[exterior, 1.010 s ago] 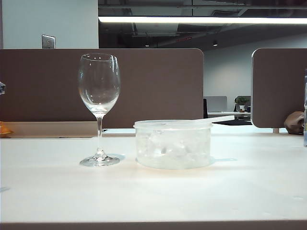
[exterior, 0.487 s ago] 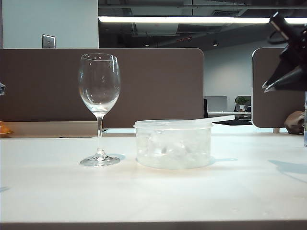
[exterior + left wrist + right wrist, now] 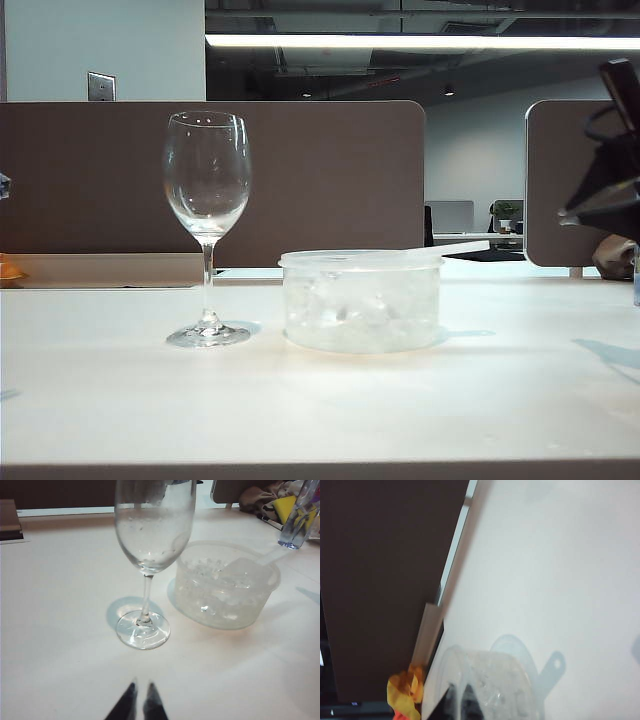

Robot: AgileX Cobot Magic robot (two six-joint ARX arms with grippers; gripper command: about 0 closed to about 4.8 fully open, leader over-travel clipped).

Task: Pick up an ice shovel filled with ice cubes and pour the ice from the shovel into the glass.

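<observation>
The glass (image 3: 206,225) stood empty on the table (image 3: 320,400).
The ice shovel (image 3: 250,566) lay in the tub (image 3: 361,300) on the ice cubes (image 3: 350,315), beside the glass. The left pincer (image 3: 140,700) was clenched near the glass foot. The right pincer (image 3: 600,205) was clenched, holding nothing, high at the right.

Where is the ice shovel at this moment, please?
In the exterior view the ice shovel lies across the round tub right of the glass, its handle pointing right.
</observation>
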